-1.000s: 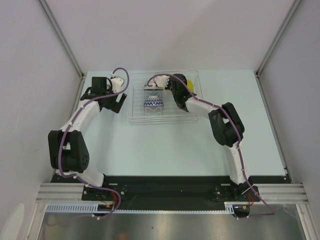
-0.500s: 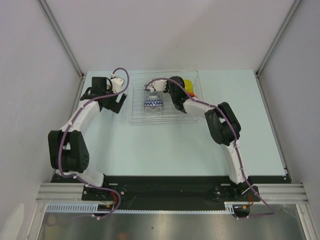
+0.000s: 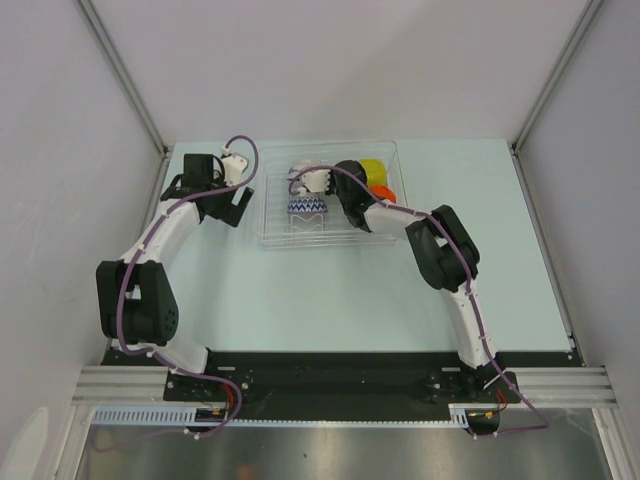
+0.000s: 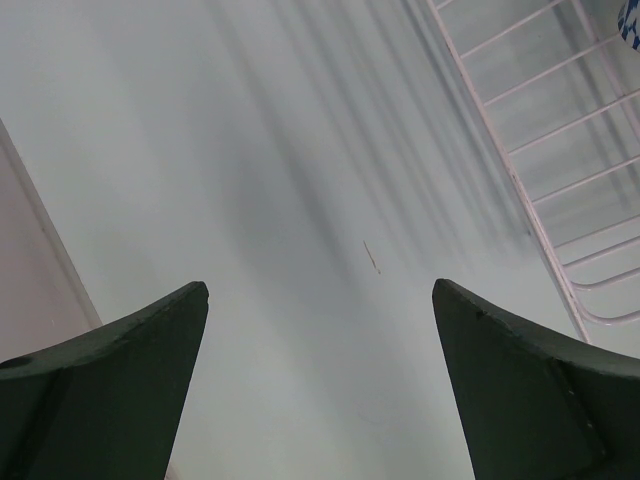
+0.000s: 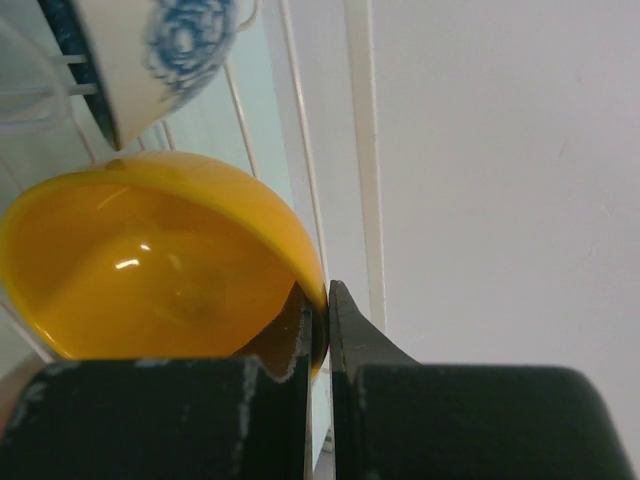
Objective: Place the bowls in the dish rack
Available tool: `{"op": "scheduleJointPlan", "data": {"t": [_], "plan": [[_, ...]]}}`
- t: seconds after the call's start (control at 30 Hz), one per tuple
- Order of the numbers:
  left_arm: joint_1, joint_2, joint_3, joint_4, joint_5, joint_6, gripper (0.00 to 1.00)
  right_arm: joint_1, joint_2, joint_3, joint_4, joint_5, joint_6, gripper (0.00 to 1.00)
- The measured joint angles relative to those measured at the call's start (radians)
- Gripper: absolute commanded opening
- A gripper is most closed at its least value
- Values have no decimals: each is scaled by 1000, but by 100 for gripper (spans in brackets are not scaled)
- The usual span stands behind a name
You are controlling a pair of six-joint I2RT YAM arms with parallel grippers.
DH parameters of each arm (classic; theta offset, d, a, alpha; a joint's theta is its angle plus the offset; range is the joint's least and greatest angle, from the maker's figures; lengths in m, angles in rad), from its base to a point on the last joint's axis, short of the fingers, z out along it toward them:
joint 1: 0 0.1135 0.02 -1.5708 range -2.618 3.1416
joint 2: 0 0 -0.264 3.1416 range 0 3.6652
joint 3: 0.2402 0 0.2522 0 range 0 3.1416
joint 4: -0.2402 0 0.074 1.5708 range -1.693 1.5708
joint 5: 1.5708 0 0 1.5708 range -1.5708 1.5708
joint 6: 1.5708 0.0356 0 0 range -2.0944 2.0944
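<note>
**Right hand pinches a bowl rim inside the dish rack; left hand waits open**

The pale table (image 3: pixel 300 300) carries the clear dish rack (image 3: pixel 285 235) toward its far edge, a little left of centre. The right arm (image 3: pixel 460 290) bends in from the right and reaches over the rack. The left arm (image 3: pixel 160 240) curls up the table's left side and ends just beside the rack's left wall.

At the rack's far right end a yellow bowl (image 3: pixel 372 168) sits with an orange bowl (image 3: pixel 386 190) just beside it on the near side. A zigzag bowl (image 3: pixel 307 207) stands in the left half.

In the right wrist view, the right hand (image 5: pixel 320 295) has its two fingers closed tight on the rim of a glossy amber bowl (image 5: pixel 150 270), one finger inside and one outside. This bowl is over the rack's wires, and a white, blue-painted bowl (image 5: pixel 150 50) lies just beyond it. Which bowl of the overhead view the amber one is cannot be told.

The left hand (image 4: pixel 318 290) is spread fully wide above bare table and holds nothing, with the rack's corner to its right.
</note>
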Motion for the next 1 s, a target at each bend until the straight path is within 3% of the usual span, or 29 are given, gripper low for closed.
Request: {"op": "scheduleJointPlan", "data": {"t": [0.67,1.0], "plan": [[0,-37,0,-1,0,3,100,15,-33,-129,123,-3,-92,1],[0,-40,0,-1,0,8,100,17,-97,-143,-28,-53,-74,24]]}}
